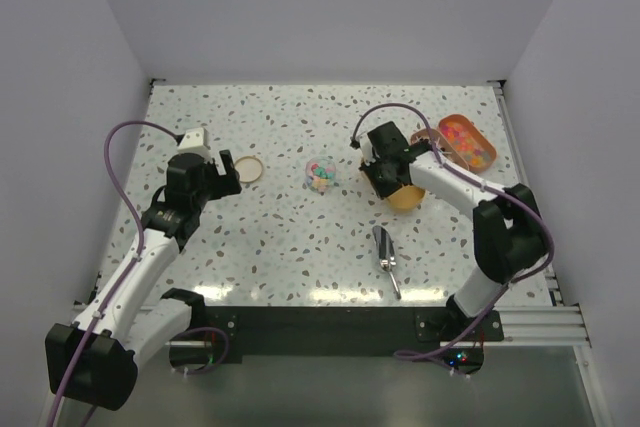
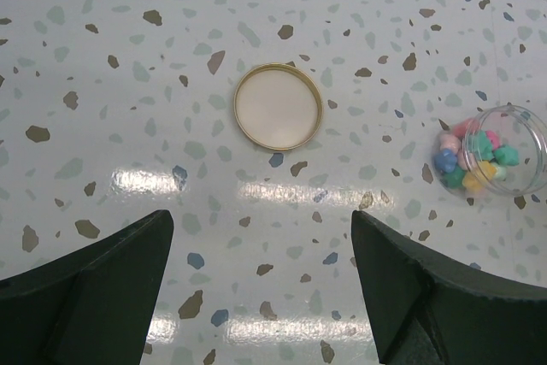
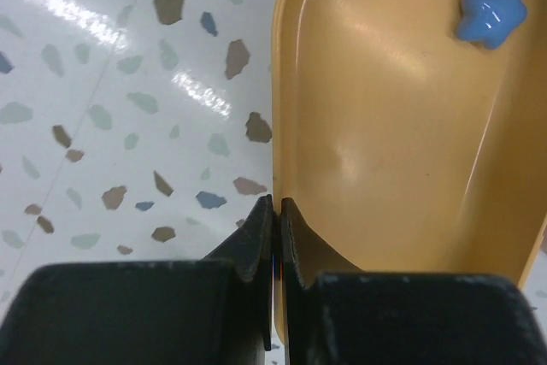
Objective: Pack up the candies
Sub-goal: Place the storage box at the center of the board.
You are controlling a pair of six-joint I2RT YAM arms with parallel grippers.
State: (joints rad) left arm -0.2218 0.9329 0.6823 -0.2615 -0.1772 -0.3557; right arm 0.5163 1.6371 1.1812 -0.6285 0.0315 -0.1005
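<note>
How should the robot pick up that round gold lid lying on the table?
Pinch the lid across its gold rim, coming straight down from above. It lies flat on the table, thin and round, so only its outer edge gives the fingers something to squeeze from two opposite sides. The left gripper is open and close by, so it is probably the one to use.

Speckled terrazzo table (image 1: 280, 237), plain white walls (image 1: 330, 7)

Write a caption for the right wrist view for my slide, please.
Right end effector shut on the rim of a yellow dish holding one blue candy.
</note>
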